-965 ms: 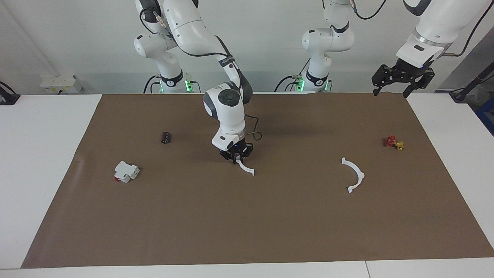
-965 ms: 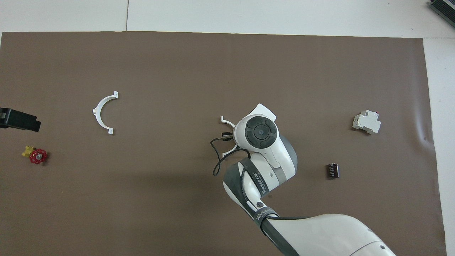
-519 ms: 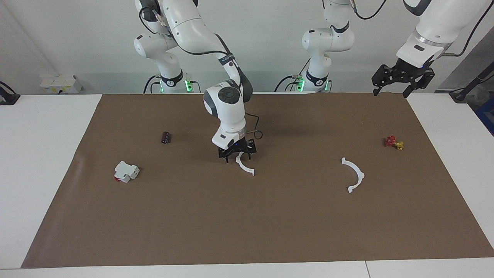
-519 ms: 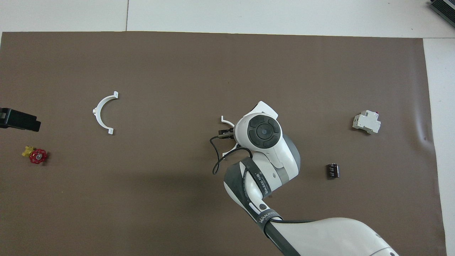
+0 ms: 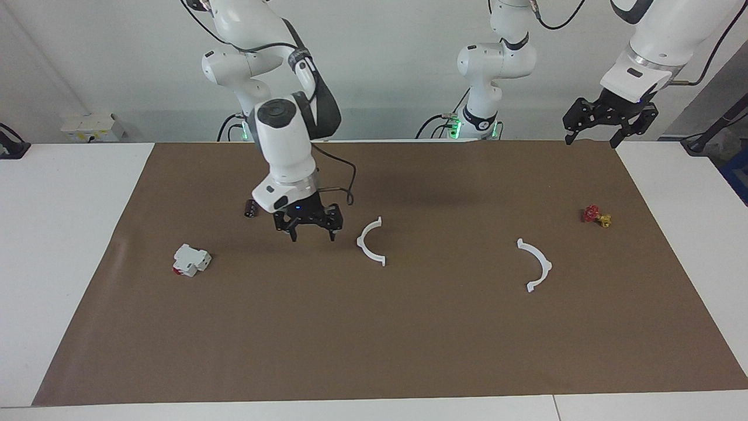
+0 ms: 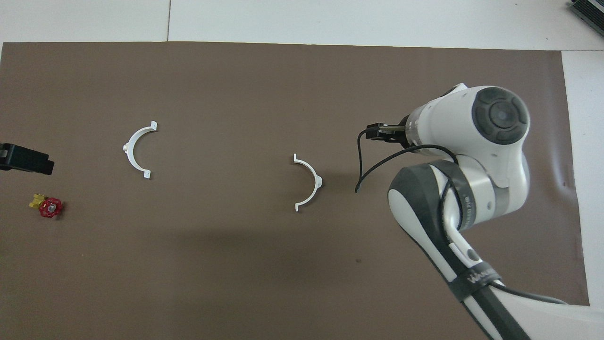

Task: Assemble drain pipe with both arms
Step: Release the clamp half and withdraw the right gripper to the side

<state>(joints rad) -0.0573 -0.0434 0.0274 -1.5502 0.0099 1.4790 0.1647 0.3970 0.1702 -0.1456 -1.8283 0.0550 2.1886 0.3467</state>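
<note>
1. Right gripper (image 5: pixel 312 232) is being held with fingers spread and nothing between them, above the brown mat (image 5: pixel 409 351), between the middle half-ring and the dark cylinder.
2. Left gripper (image 5: pixel 591 140) is being held spread and empty too, over the mat's corner at the left arm's end; its arm is waiting.
3. One half-ring (image 5: pixel 369 241) is lying flat on the mat near the table's middle, apart from the right gripper.
4. A second half-ring (image 5: pixel 536 264) is lying flat toward the left arm's end, well apart from the first.
5. A red-and-yellow valve (image 5: pixel 596 216) is sitting near the second half-ring, nearer to the robots.
6. A dark cylinder (image 5: pixel 250 208) and a white block (image 5: pixel 190 260) are lying toward the right arm's end.
</note>
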